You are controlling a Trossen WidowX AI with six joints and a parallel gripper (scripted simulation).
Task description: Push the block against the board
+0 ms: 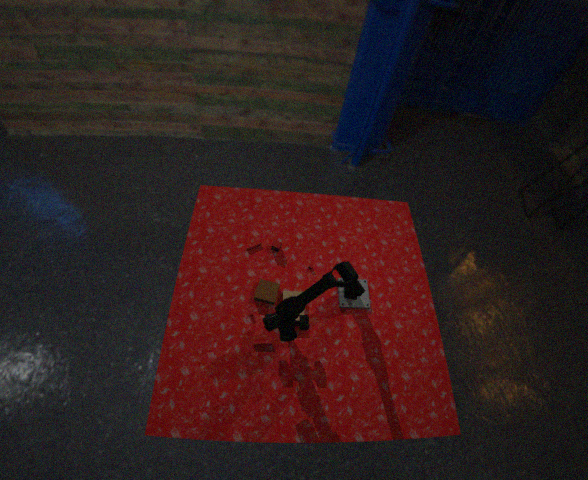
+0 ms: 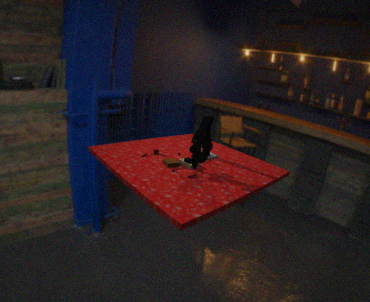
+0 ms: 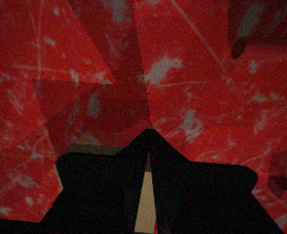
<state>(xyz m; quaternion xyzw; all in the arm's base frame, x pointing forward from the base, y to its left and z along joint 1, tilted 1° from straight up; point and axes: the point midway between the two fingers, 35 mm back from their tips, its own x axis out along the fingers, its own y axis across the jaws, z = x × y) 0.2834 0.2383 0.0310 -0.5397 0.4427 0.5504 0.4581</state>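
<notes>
Dim bar (image 2: 285,121), blue pillar (image 2: 87,97), glossy floor (image 2: 113,269).

Red speckled table (image 1: 216,392) with brown square block (image 1: 267,291), pale board (image 1: 290,295), grey base plate (image 1: 365,303).
</notes>
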